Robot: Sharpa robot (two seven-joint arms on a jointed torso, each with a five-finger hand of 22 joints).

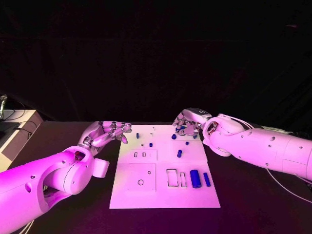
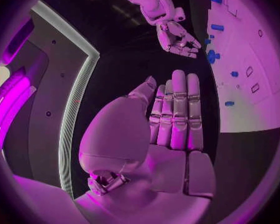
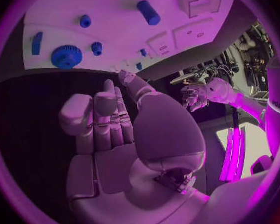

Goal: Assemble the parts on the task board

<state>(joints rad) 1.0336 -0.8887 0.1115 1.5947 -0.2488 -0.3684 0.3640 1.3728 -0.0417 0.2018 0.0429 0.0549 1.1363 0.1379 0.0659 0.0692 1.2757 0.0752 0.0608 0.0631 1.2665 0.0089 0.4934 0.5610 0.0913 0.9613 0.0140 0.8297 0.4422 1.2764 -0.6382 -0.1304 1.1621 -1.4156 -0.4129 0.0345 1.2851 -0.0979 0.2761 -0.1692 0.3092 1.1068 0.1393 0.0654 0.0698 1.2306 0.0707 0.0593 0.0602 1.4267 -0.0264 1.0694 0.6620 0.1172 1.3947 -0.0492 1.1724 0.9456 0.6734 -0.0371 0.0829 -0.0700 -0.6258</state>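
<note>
The left hand [image 1: 107, 133] hovers part open and empty, and the right hand [image 1: 188, 123] hovers low with curled fingers over the task board [image 1: 165, 195]; a careless reach could scatter its loose parts [image 1: 195, 176].

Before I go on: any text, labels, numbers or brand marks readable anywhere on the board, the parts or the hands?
None can be read.
Task board: only outlined recesses and holes, no lettering visible.
Blue parts, such as the gear and the cylinder: plain, no marks.
Left hand and right hand: no label visible on palm or fingers.
Dark marks on the left arm's edge in the right wrist view: too small and cut off to read.
</note>
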